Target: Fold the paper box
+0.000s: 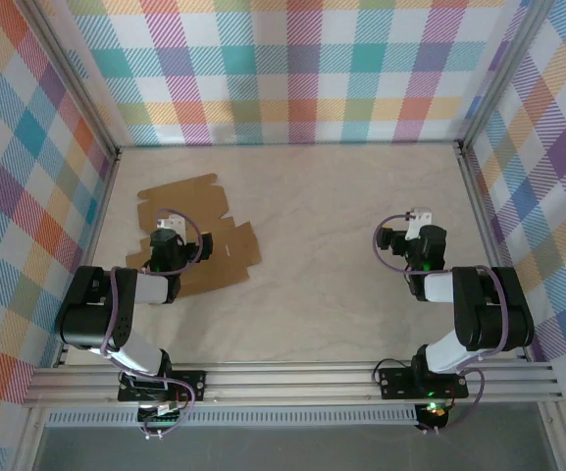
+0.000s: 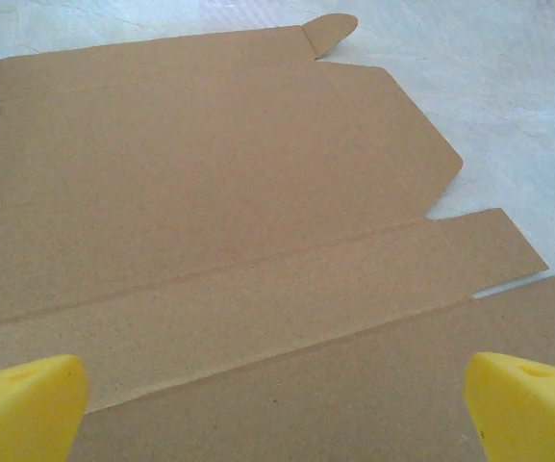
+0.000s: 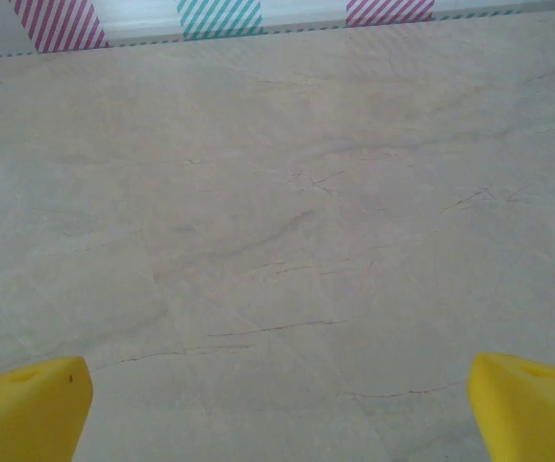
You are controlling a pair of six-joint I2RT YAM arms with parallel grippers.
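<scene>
So the paper box (image 1: 189, 201) lies flat and unfolded at about 10 o'clock on the table (image 1: 341, 206), its left edge near the plaid wall (image 1: 27, 177) at 9 o'clock. The left gripper (image 1: 169, 230) hangs right over it, jaws spread wide, nothing in them. From its wrist cam a rounded tab pokes out at 12 o'clock and an angled flap edge at 2. The right gripper (image 1: 417, 220) sits at 3 o'clock, jaws wide apart too, over bare tabletop, with loads of open room from centre to 12 o'clock.
</scene>
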